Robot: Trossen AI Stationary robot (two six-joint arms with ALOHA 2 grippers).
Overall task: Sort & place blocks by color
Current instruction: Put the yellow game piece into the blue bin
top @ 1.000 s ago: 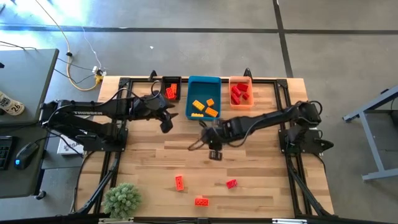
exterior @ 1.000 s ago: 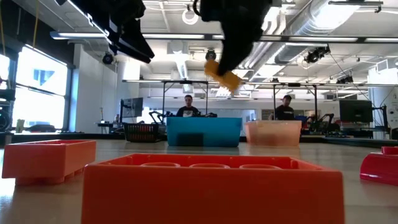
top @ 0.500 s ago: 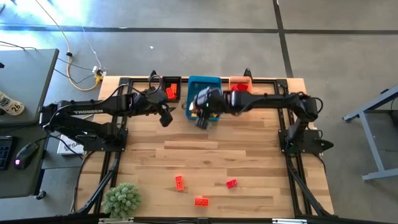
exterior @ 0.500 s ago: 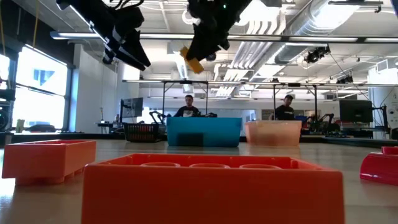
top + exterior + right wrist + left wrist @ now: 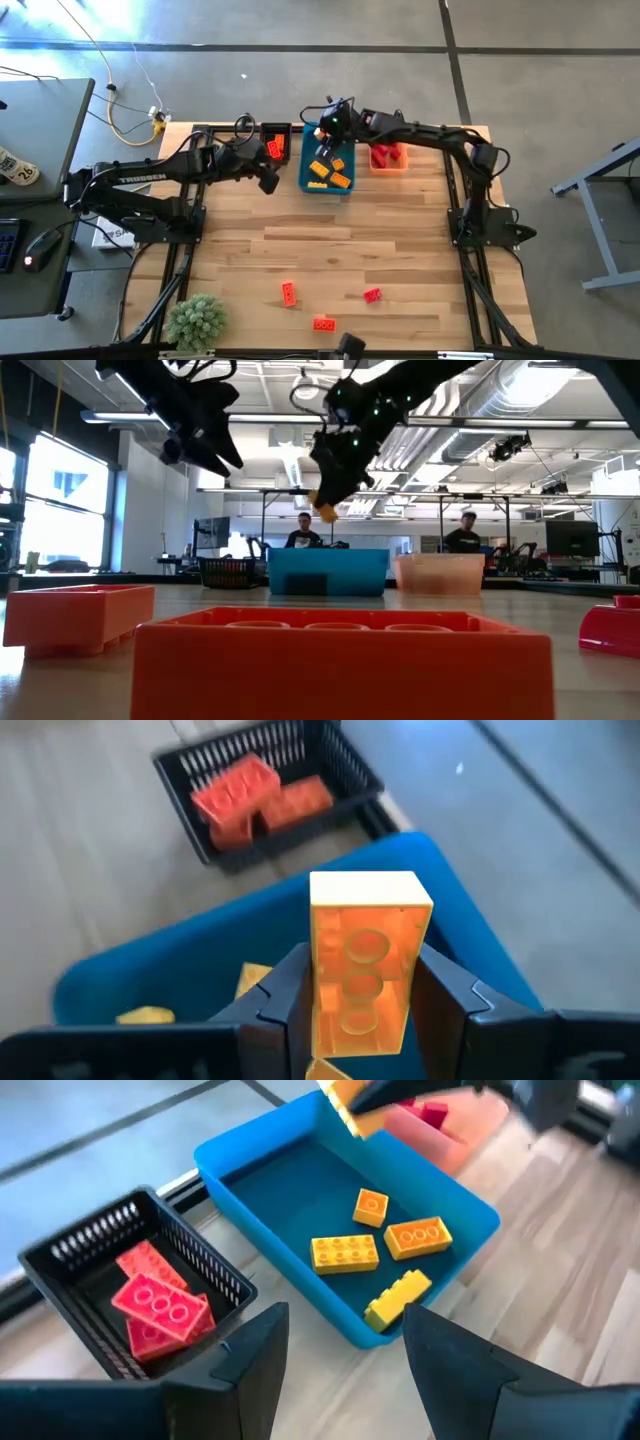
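Over blue bin, right gripper moved from mid-table, clamping yellow block, left gripper open, moved slightly.

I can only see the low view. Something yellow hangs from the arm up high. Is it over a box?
Observer: Yes. The right gripper holds a yellow block above the blue bin's far end.
Operator: Is that box empty?
Observer: No, four yellow blocks lie in it.
Operator: What's the other arm doing?
Observer: The left gripper is open and holds nothing, beside the black bin with red blocks in it.
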